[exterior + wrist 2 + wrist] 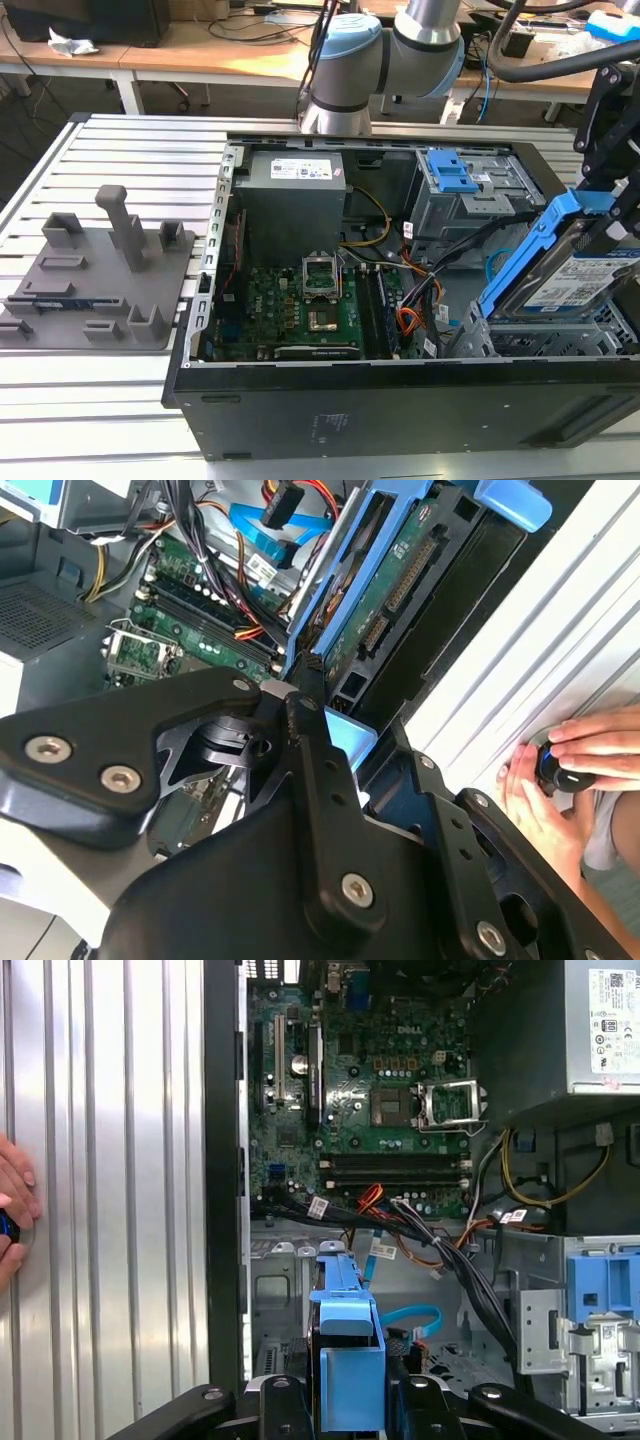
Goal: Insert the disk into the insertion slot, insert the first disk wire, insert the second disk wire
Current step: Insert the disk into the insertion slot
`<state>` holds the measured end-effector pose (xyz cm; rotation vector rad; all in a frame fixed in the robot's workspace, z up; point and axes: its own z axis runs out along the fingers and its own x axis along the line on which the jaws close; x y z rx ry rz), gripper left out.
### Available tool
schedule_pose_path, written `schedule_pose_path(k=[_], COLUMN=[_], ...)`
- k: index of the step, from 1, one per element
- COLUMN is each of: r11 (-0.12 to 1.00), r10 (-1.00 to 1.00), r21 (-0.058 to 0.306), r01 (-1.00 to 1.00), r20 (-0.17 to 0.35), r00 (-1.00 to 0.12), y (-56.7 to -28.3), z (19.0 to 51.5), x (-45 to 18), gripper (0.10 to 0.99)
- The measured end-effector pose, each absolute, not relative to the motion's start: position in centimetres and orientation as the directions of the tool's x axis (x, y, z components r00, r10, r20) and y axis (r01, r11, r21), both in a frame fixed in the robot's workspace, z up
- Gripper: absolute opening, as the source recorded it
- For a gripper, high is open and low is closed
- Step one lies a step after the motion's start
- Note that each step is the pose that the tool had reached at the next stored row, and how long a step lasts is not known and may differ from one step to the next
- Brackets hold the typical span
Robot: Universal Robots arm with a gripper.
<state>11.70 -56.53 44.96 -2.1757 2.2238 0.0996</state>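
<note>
The tool [350, 1405] is clamped on the disk [348, 1310] by its blue carrier, black fingers [283, 1405] either side of it. In the exterior view the disk hangs tilted at three o'clock, just above the insertion slot [560, 338], not seated. The second disk wire [410, 1313] arches near the carrier inside the case [350, 410], apart from the disk.

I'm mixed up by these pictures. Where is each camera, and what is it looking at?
Exterior view: off the arm, looking down into the open computer case, robot arm behind.
First wrist view: on the arm, looking over the tool at the motherboard.
Second wrist view: on the arm, looking along the tool at the disk.
Shared: both wrist views show the disk and a person's hand.
</note>
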Motion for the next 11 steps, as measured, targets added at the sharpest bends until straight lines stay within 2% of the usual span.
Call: schedule_pose_path(k=[11], r11=[0.021], r10=[-0.998], r21=[0.022], r01=[-1.000], r20=[-0.064], r00=[-0.022], y=[-56.5], z=[42.2], x=[11.7], gripper=[0.365])
